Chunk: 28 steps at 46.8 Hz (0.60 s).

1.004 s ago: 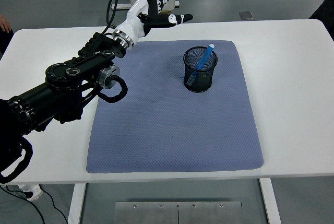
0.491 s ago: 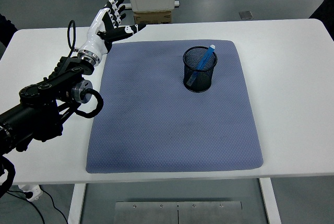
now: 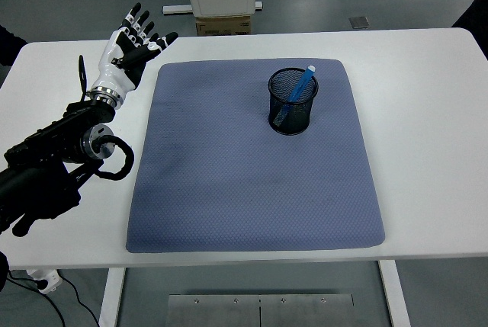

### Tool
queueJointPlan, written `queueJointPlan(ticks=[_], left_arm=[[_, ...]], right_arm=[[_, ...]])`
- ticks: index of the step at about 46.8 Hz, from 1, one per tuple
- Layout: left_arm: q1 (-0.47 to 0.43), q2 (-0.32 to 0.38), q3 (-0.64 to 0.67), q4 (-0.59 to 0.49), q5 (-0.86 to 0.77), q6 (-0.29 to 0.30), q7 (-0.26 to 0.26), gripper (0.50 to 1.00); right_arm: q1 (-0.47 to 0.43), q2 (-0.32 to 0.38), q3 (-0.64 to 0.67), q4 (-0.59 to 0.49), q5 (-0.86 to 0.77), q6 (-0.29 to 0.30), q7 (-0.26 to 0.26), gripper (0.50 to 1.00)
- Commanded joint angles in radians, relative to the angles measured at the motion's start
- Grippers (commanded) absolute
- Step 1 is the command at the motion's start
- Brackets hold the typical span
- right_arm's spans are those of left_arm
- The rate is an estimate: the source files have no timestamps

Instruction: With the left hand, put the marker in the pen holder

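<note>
Fingers spread wide and holding nothing, the left black-and-white five-fingered hand hovers over the white table just beyond the left edge of the blue-grey textured mat, well apart from the black wire-mesh pen holder. The blue marker with a white cap stands tilted inside that holder, so placement looks done. Judging from this, the sound move is to retreat leftward, clear of the mat, without nearing the holder.
</note>
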Motion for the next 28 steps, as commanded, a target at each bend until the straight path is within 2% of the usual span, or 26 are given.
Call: queueJointPlan(ticks=[1,12,28], left_arm=[[0.018,0.004,-0.028,0.0,-0.011,-0.002,0.0,1.0],[0.061,0.036,-0.074,0.0,-0.009,-0.005,0.0,1.0],[0.07,0.029,-0.075,0.0,-0.011,-0.004,0.0,1.0]], right_arm=[[0.0,0.0,0.0,0.0,0.0,0.0,0.0,1.0],[0.0,0.0,0.0,0.0,0.0,0.0,0.0,1.0],[0.0,0.0,0.005,0.002,0.004,0.0,0.0,1.0]])
